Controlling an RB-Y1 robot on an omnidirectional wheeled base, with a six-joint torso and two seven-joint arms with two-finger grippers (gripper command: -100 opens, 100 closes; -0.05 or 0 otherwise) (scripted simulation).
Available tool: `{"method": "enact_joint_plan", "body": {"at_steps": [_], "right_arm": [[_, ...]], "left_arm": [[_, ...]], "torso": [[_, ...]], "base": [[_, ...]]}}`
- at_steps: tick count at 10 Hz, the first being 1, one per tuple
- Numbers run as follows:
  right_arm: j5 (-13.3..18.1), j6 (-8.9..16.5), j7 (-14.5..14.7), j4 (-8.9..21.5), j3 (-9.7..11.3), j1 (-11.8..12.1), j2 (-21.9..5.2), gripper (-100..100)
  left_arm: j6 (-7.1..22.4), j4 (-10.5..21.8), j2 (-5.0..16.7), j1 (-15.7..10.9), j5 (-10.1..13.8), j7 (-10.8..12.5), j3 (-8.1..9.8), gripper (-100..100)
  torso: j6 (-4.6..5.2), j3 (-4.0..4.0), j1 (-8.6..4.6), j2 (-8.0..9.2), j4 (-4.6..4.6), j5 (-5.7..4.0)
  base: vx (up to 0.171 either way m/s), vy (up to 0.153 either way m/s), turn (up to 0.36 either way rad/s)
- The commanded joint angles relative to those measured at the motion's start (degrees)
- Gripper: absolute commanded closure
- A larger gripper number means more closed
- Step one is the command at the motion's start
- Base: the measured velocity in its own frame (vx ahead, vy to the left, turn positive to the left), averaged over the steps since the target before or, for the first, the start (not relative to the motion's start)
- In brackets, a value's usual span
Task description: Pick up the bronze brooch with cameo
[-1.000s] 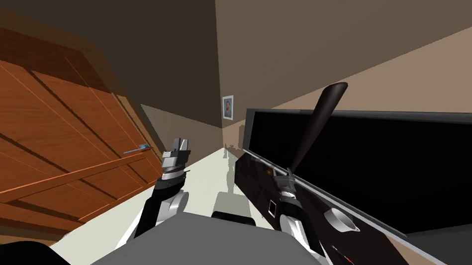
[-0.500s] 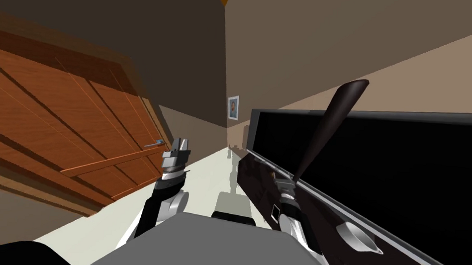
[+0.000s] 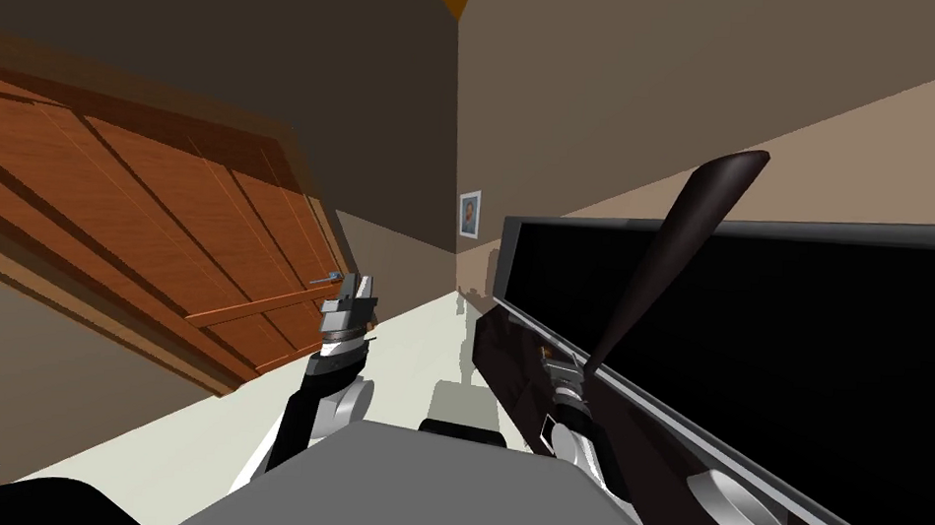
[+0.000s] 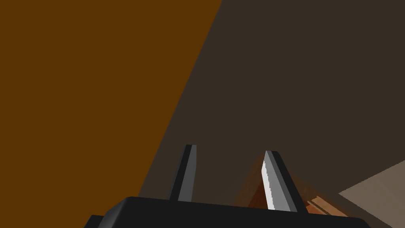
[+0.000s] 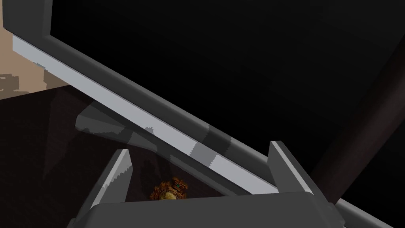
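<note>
I am poising my wide-open, empty right tool [image 5: 200, 148] over the bronze brooch [image 5: 169, 192]; next it needs lowering, then closing.

brooch [image 5: 170, 191]: lower half hidden behind right gripper [image 5: 199, 149] body, below screen [image 5: 237, 59] frame
door [image 3: 113, 210]: cut by picture's edge, well apart from screen

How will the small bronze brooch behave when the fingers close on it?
The brooch looks small and lumpy, so it is probably stiff and light. It lies low on the dark TV stand, so the thin fingers may slip off it.
</note>
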Motion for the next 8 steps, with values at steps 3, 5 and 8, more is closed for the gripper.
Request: {"method": "enact_joint_plan", "body": {"at_steps": [3,5,8], "right_arm": [[-5.1,-0.6,-4.3,5.8,0.2,-2.4,0.3,-100],[-7.9,-0.8,-5.9,8.9,0.3,-3.5,0.5,-100],[-12.2,-1.1,-8.9,14.1,0.4,-5.7,0.9,-100]], "left_arm": [[0.0,0.0,0.0,0.0,0.0,0.0,0.00,0],[0.0,0.0,0.0,0.0,0.0,0.0,0.01,0],[0.0,0.0,0.0,0.0,0.0,0.0,0.01,0]], "torso": [[0.01,-0.01,-0.01,-0.01,0.00,0.00],[0.04,-0.01,-0.06,-0.01,-0.01,-0.02],[0.05,-0.02,-0.11,-0.03,-0.01,-0.02]], "base": [[-0.006,-0.056,0.153],[-0.002,-0.065,0.101],[-0.004,-0.079,0.128]]}}
